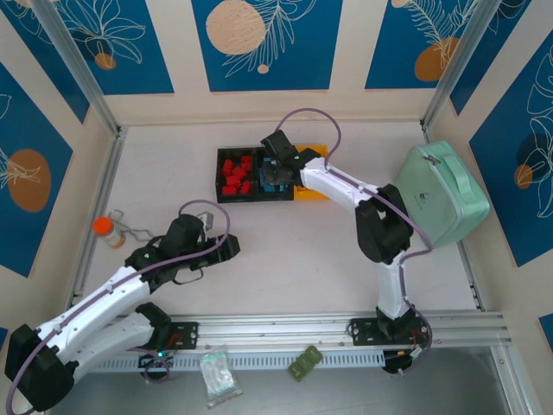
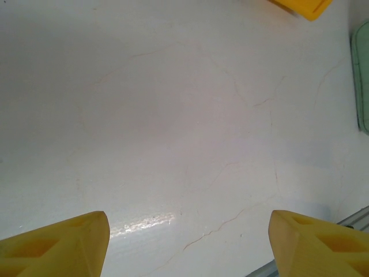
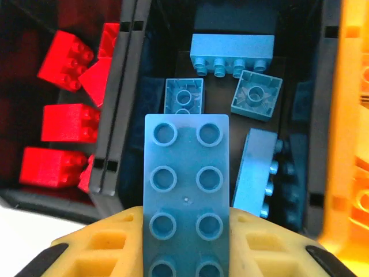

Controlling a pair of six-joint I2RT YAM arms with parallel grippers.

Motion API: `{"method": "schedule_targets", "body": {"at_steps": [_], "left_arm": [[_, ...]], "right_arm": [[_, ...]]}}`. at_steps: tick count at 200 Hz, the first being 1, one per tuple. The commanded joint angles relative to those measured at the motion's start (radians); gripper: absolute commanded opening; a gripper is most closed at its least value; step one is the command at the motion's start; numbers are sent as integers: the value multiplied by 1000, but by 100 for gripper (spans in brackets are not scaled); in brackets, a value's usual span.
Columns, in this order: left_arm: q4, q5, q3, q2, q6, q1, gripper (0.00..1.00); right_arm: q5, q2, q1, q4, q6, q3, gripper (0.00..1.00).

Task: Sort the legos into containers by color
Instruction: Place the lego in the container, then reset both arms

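Observation:
My right gripper [image 3: 185,242] is shut on a long blue lego [image 3: 185,190], held over the middle black bin [image 3: 314,115] that holds several blue legos [image 3: 232,53]. Red legos [image 3: 64,121] lie in the left black bin [image 1: 219,173], and the yellow-orange bin [image 3: 354,121] stands to the right. From above, the right gripper [image 1: 278,173] hangs over the row of containers at the back of the table. My left gripper [image 2: 187,242] is open above bare white table, its yellow fingertips [image 2: 63,242] wide apart with nothing between them; from overhead it [image 1: 226,249] sits near the table's middle left.
A mint-green case [image 1: 442,192] stands at the right side. An orange-capped bottle [image 1: 107,230] lies at the left edge. A dark green flat piece [image 1: 305,362] and a clear bag [image 1: 218,373] lie in front of the rail.

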Motion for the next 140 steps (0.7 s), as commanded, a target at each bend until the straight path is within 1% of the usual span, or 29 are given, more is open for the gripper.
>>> {"method": "schedule_targets", "body": {"at_steps": [1,18,34,40,54,71,93,117,125,128,140], "left_arm": [[-59,-35,-15,-29,-1,-8,73],[-73,-44,-16,-38,1,-9,73],[-76,-48,-16,-40,3,-8,73],[-76,-50,-17,-40,4,-8,73],[-73,-51,-16,-37,5,-8,73],[-62,-52,-18,-28,8,-8,73],[-51,-59,-4,-6,14,-8,74],[-66,-92,41,39,46,-5,77],[-79,-110,64,57,61,-4,82],[-84,-117,73,64,66,-3,87],[-100,-140,110,94,94,2,92]], "right_arm": [[-17,73,-15,-69,-6,90,26],[-6,117,-20,-88,-3,135,30],[-6,140,-20,-98,1,161,37],[-4,142,-20,-100,2,165,40],[8,139,-18,-109,4,174,53],[14,114,-15,-122,-5,178,60],[16,31,-12,-116,-17,138,65],[6,-104,-12,-68,-35,20,72],[6,-152,-15,-53,-39,-25,75],[5,-169,-17,-48,-40,-41,76],[4,-236,-24,-25,-47,-115,79]]}}
